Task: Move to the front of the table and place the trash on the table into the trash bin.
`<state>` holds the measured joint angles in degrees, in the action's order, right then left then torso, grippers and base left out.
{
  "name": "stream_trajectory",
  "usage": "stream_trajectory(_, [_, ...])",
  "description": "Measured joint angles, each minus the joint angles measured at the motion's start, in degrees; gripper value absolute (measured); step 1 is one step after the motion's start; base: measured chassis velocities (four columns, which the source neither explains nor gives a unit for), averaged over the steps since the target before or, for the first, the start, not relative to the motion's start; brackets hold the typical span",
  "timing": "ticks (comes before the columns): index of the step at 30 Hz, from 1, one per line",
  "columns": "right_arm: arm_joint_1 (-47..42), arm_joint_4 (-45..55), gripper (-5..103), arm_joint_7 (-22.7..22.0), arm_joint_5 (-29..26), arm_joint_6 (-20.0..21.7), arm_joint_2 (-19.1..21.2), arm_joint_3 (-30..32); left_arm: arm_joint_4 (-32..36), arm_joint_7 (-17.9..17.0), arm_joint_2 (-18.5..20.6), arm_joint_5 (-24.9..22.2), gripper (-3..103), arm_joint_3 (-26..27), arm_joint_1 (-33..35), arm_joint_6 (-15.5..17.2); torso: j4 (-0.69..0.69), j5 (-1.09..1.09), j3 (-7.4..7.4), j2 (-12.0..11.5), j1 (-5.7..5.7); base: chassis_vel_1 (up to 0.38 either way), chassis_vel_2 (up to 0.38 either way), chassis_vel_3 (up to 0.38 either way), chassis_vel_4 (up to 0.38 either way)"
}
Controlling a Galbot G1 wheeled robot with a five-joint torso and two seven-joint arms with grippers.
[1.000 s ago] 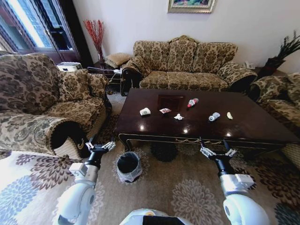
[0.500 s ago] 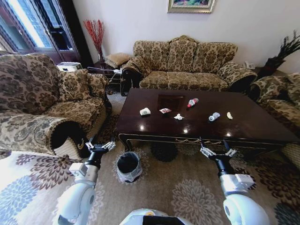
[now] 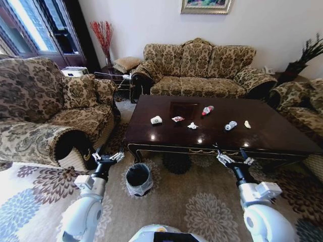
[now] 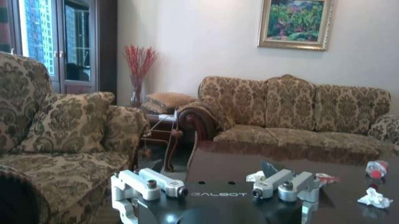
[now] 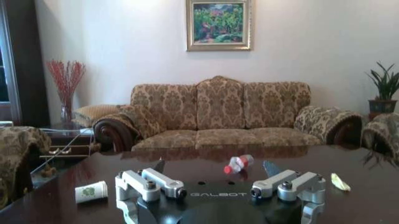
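Observation:
The dark glossy table [image 3: 282,133] stands in front of me. Trash lies on it: a white paper cup [image 3: 156,120], a small wrapper [image 3: 177,119], crumpled white paper [image 3: 192,125], a clear bottle with a red cap [image 3: 207,110], a crushed clear bottle [image 3: 230,125] and a yellowish scrap [image 3: 247,124]. The black trash bin [image 3: 139,179] with its whitish liner sits on the carpet by the table's near left corner. My left gripper [image 3: 107,158] hangs open beside the bin. Just short of the table's front edge, my right gripper [image 3: 234,159] is open and holds nothing.
Patterned sofas flank the table: an armchair [image 3: 45,111] on the left, a long sofa [image 3: 199,68] behind, another seat [image 3: 303,106] on the right. In the right wrist view the bottle [image 5: 238,164] and cup [image 5: 91,191] lie past the open gripper [image 5: 218,184]. Floral carpet [image 3: 202,201] lies before the table.
My right arm has shifted a little to the right and its gripper has risen slightly toward the table edge. The left arm and the trash have stayed put.

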<state>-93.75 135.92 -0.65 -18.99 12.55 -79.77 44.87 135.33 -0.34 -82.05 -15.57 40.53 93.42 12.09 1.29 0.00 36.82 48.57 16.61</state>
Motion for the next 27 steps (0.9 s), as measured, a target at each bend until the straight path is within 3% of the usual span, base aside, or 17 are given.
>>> stream_trajectory(10, [-0.03,-0.99,100,1.44,1.31,-0.12,0.46,-0.27,-0.53,-0.43,0.30,-0.95,100,-0.14,-0.25,-0.26,0.02,0.01,0.00,0.00,0.00,0.000,0.000,0.000,0.000])
stream_trajectory(11, [0.19,-1.16,100,1.10,1.46,-0.11,0.46,-0.41,-1.94,-1.45,1.44,-2.13,100,-0.27,-1.42,-0.50,0.04,0.01,0.00,0.00,-0.01,0.000,0.000,0.000,0.000])
stream_trajectory(12, [0.29,-1.29,100,0.73,1.59,-0.05,0.46,-0.49,-2.59,-2.16,2.59,-2.69,100,-0.36,-2.93,-0.51,-0.03,-0.02,0.00,0.00,0.00,0.000,0.000,0.000,0.000])
stream_trajectory(15, [0.37,-1.35,100,0.53,1.66,-0.02,0.46,-0.55,-3.05,-2.73,3.03,-3.43,100,-0.50,-3.90,-0.50,-0.01,0.00,0.00,0.00,0.00,0.000,0.000,0.000,0.000])
stream_trajectory(27, [0.43,-1.40,100,0.40,1.72,-0.01,0.46,-0.59,-3.52,-1.56,3.50,-3.20,100,-0.16,-3.78,-1.16,0.00,-0.01,0.00,0.00,0.00,0.000,0.000,0.000,0.000])
